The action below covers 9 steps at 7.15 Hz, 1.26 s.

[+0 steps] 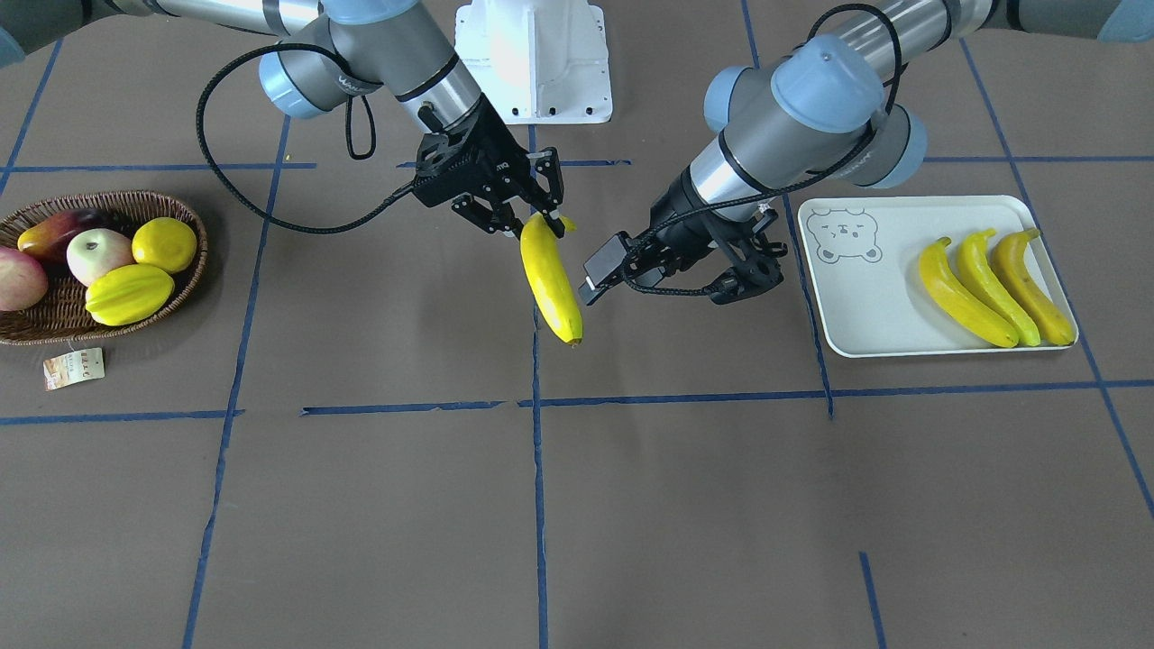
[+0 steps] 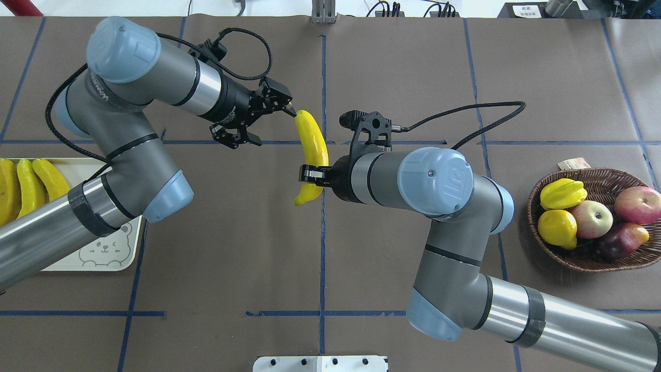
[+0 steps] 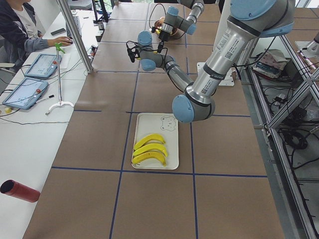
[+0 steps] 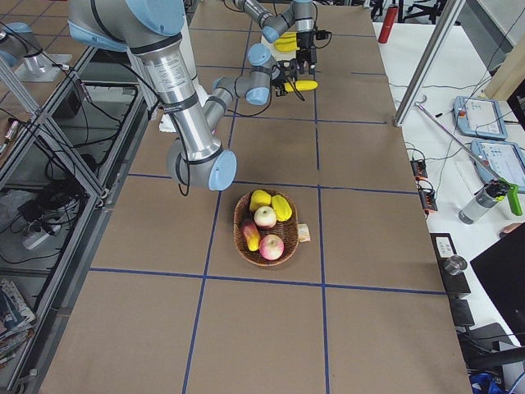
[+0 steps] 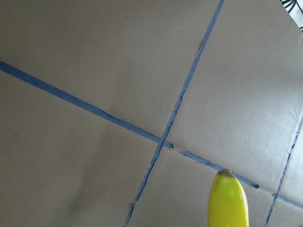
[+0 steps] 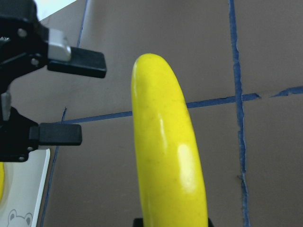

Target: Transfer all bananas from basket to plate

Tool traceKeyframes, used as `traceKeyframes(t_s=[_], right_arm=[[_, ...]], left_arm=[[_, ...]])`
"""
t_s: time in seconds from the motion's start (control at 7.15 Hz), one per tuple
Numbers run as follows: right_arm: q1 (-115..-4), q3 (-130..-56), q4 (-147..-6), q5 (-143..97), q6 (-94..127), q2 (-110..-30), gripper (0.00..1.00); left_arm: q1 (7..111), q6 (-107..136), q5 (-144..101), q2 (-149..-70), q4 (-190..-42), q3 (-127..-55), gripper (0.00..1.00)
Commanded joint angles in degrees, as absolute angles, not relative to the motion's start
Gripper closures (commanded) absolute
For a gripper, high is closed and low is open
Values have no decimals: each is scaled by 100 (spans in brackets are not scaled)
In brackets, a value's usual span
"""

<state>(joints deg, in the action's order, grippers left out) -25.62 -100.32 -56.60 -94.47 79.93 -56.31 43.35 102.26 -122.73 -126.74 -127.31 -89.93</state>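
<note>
Seemingly a handover of the last banana (image 2: 313, 142) above the tabletop (image 2: 392, 77): right tool (image 2: 310, 174) clenched on its 6 o'clock end, left tool (image 2: 272, 125) spread open at its 10 o'clock. Next, the left tool must close on it, then carry it to the plate (image 2: 111, 256) at 9 o'clock.

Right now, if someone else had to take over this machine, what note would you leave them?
Right tool: shut on the fourth banana, held in the air over mid-table.
Left tool: open, beside that banana's free end, not gripping it.
Plate: three bananas lie side by side on it.
Basket: no banana shows, only other fruit.
Left: probably pass the banana to the left tool, then set it on the plate.
</note>
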Motion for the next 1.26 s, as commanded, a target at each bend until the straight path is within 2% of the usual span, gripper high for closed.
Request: traceKeyframes(t_s=[0.0,0.28,0.42,0.56,0.98,1.12], right_arm=[[-2496,-10037,-5660,-9396,8007,-5581,92],[-2435,-10037,-5660,-9291,8016,-5555,92],[-2426,-10037,-5660,-9281,8016,-5555,92],[-2426,-10037,-5660,-9281,8016,-5555,92],[-2426,-10037,-5660,-9281,8016,-5546,92],[-2426,-10037,-5660,-9281,8050,-5537,88]], left_arm=[[4263,10466,-12270,-12875,-12753,-8851,1],[3983,10634,-11640,-12981,-12753,-8816,1],[3973,10730,-11637,-12981,-12762,-8824,4],[3964,10827,-11628,-12981,-12762,-8824,14],[3955,10951,-11637,-12990,-12832,-8824,61],[3955,10942,-11637,-12982,-12832,-8824,90]])
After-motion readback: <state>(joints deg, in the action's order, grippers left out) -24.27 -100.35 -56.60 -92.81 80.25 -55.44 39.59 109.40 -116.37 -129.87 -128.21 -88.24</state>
